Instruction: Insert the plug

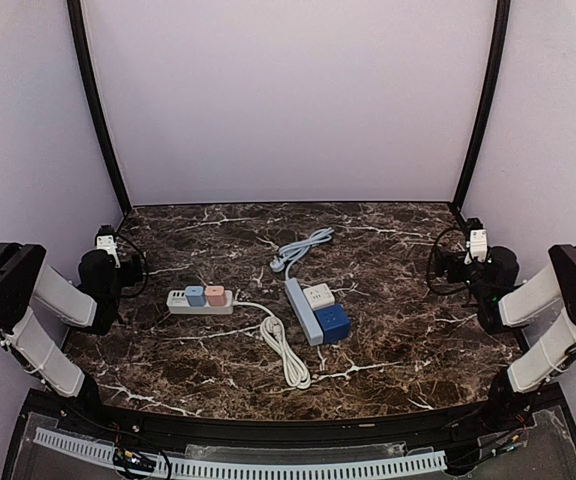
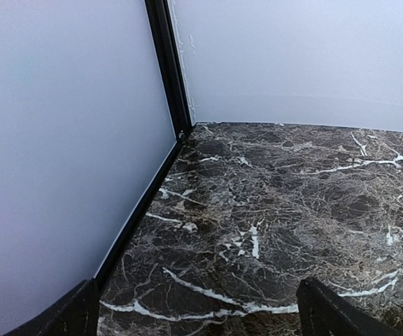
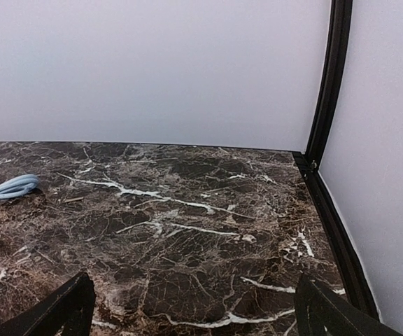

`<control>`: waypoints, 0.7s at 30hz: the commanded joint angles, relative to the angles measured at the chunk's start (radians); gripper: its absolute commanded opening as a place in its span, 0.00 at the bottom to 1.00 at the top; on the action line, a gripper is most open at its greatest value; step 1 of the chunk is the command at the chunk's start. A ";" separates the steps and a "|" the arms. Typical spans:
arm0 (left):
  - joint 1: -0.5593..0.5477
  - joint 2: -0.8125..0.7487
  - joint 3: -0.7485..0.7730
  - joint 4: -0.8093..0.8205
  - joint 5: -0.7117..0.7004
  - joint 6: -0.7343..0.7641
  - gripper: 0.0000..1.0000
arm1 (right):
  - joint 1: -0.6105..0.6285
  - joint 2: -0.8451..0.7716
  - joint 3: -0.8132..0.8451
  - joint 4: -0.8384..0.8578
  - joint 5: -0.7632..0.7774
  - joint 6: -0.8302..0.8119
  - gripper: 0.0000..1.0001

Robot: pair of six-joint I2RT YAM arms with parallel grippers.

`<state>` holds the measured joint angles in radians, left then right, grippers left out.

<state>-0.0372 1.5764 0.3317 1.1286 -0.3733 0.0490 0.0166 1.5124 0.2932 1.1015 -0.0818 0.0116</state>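
Left gripper (image 2: 201,316), right gripper (image 3: 196,312) spread at table (image 1: 398,250) edges; white strip (image 1: 200,301), blue-grey strip (image 1: 304,311) central.

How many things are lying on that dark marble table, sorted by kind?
Power strips: 2, a white strip and a grey-blue strip.
Plug blocks: 4, a pale blue block, a pink block, a white block and a dark blue block.
Cords: 2, a white cord and a pale blue cord.
Total: 8.
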 commanded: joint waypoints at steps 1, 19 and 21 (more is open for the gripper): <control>0.005 -0.001 -0.014 0.017 0.013 0.009 0.99 | -0.004 0.021 -0.038 0.145 0.003 0.015 0.99; 0.005 -0.001 -0.013 0.015 0.013 0.009 0.99 | -0.003 0.032 -0.060 0.201 -0.008 0.008 0.99; 0.005 -0.001 -0.013 0.016 0.014 0.008 0.99 | -0.004 0.032 -0.060 0.201 -0.008 0.008 0.99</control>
<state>-0.0372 1.5764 0.3317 1.1286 -0.3725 0.0490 0.0166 1.5391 0.2428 1.2579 -0.0830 0.0132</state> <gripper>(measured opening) 0.987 0.986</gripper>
